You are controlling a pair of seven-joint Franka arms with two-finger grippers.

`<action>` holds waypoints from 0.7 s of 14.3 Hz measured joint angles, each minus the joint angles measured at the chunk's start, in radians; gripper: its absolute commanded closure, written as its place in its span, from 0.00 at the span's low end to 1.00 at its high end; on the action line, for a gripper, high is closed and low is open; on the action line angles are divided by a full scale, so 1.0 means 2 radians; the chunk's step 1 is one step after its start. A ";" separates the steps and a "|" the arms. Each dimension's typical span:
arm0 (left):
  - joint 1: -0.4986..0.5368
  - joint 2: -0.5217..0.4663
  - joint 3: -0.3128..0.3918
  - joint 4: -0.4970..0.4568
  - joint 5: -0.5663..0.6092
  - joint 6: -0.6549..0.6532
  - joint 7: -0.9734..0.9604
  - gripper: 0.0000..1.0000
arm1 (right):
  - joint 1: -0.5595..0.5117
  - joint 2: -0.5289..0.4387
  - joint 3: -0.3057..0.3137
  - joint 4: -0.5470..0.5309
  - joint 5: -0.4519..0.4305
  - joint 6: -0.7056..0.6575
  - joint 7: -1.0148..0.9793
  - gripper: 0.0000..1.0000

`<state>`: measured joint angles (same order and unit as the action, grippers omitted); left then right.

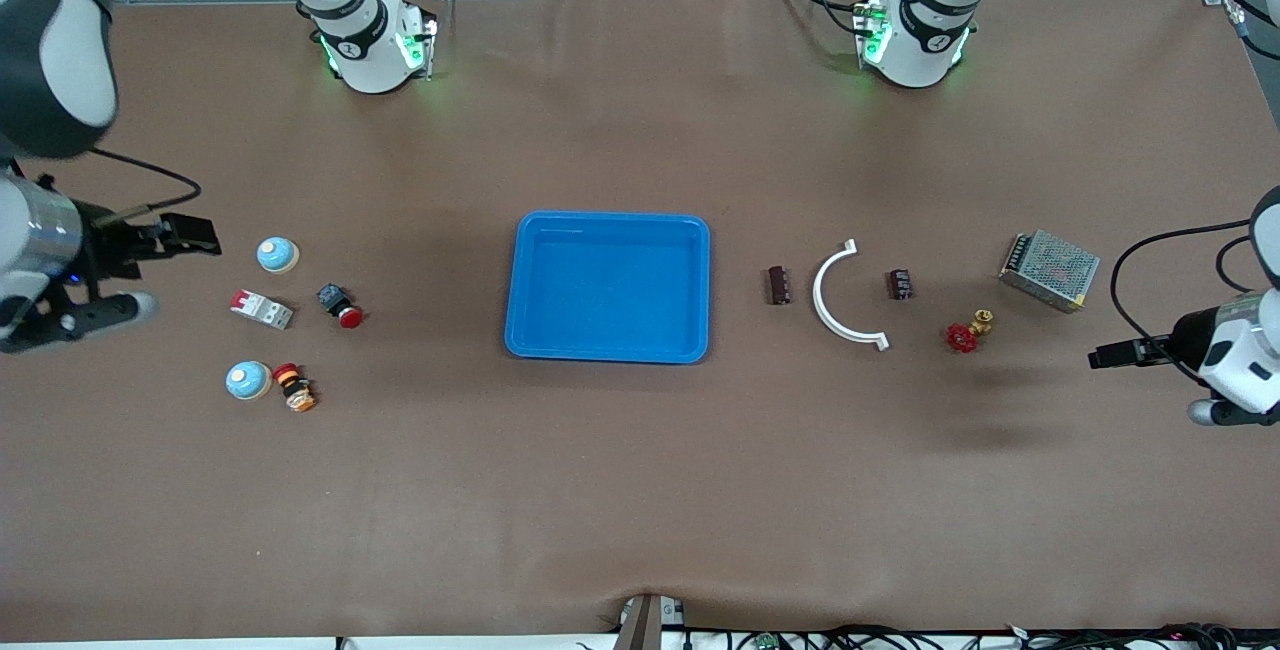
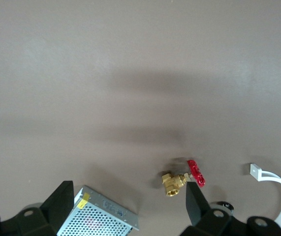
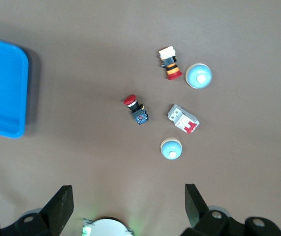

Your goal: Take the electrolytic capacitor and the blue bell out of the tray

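Two pale blue bells lie at the right arm's end of the table: one bell (image 1: 277, 254) (image 3: 171, 148) is farther from the front camera, the other bell (image 1: 248, 380) (image 3: 199, 75) nearer. Two dark brown capacitors (image 1: 779, 284) (image 1: 901, 284) flank a white curved bracket (image 1: 840, 296) toward the left arm's end. A blue tray (image 1: 608, 350) (image 3: 2, 93) sits mid-table. My right gripper (image 1: 165, 270) (image 3: 128, 201) hangs open beside the bells, holding nothing. My left gripper (image 1: 1145, 387) (image 2: 129, 196) hangs open over the table's end, near the power supply (image 2: 101, 219).
Beside the bells lie a white-and-red breaker (image 1: 262, 309), a red push button (image 1: 341, 306) and a striped button (image 1: 295, 386). A red-handled brass valve (image 1: 967, 331) (image 2: 177, 181) and a metal mesh power supply (image 1: 1049, 270) lie near the capacitors.
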<state>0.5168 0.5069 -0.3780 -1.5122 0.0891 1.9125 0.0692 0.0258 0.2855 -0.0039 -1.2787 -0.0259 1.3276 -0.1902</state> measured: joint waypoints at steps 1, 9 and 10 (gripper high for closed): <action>-0.032 -0.016 0.047 0.000 -0.026 -0.003 0.027 0.00 | 0.000 -0.018 -0.001 -0.011 0.000 0.007 0.014 0.00; -0.198 -0.123 0.195 0.005 -0.058 -0.077 -0.014 0.00 | -0.021 -0.205 -0.008 -0.253 0.004 0.181 0.099 0.00; -0.219 -0.138 0.202 0.005 -0.058 -0.085 -0.030 0.00 | -0.021 -0.208 -0.007 -0.256 0.004 0.181 0.110 0.00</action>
<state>0.0792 0.2308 0.0252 -1.5017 -0.0261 1.7415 0.0091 -0.0155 -0.1313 -0.0187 -1.7900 -0.0175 1.6905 0.0301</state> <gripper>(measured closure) 0.000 0.000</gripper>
